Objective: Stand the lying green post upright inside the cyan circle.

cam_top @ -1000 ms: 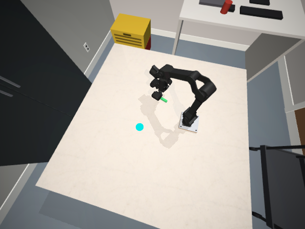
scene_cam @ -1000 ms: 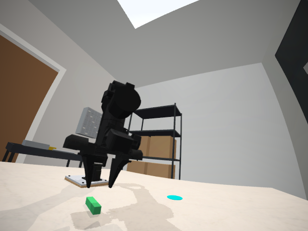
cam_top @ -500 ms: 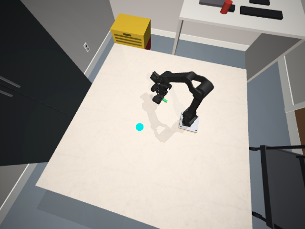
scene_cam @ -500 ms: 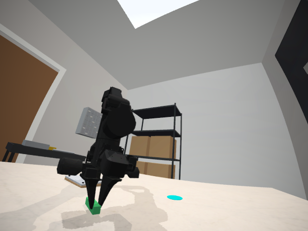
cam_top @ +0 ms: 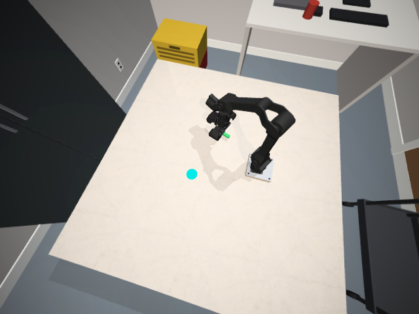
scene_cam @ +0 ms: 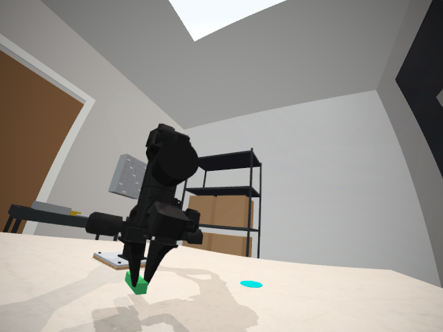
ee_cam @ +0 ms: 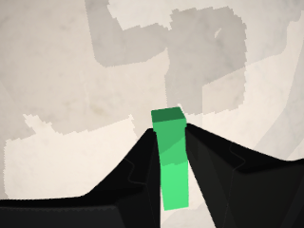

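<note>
The green post (cam_top: 226,135) (scene_cam: 142,288) (ee_cam: 174,185) is long and square-sided. It lies roughly level between the fingers, a little above the table. My gripper (scene_cam: 140,283) (ee_cam: 169,133) points down and is shut on the post, one finger on each long side. In the wrist view one end of the post sticks out just past the fingertips and the rest runs back between the fingers. The flat cyan circle (cam_top: 192,174) (scene_cam: 250,283) lies on the table, apart from the gripper, with nothing on it. It is not in the wrist view. The fingertips are hidden in the top view.
The arm's base plate (cam_top: 252,174) (scene_cam: 107,258) is fixed on the pale table (cam_top: 169,236). The arm arches from it to the gripper. A yellow cabinet (cam_top: 181,33) and a white desk (cam_top: 281,33) stand beyond the table's far edge.
</note>
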`<state>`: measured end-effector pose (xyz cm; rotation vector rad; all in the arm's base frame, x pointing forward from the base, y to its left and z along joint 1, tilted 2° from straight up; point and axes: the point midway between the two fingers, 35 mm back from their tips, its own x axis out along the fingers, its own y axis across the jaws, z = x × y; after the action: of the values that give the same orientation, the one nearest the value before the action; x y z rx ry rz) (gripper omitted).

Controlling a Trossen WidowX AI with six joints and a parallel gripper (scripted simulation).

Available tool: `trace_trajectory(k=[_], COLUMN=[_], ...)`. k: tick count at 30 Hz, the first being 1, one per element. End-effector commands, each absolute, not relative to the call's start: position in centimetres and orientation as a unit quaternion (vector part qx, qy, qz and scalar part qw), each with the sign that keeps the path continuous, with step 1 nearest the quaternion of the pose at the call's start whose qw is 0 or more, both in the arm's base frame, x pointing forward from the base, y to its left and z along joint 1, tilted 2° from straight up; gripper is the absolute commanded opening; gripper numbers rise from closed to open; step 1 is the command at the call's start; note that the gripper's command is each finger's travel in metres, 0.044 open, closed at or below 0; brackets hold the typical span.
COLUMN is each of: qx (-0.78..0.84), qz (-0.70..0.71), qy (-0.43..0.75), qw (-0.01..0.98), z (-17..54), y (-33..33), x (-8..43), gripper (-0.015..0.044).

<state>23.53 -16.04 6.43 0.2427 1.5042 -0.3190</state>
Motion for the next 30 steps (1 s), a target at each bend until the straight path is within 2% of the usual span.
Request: trace_trajectory(k=[1,30], qx=[0.110,0.109], qz=[-0.141,-0.140], qy=[0.678,0.679], qw=[0.713,0.713], z=[7.6,16.0], y=[-16.0,-15.2], x=[23.6,22.9], gripper=[0.0023,0.0023])
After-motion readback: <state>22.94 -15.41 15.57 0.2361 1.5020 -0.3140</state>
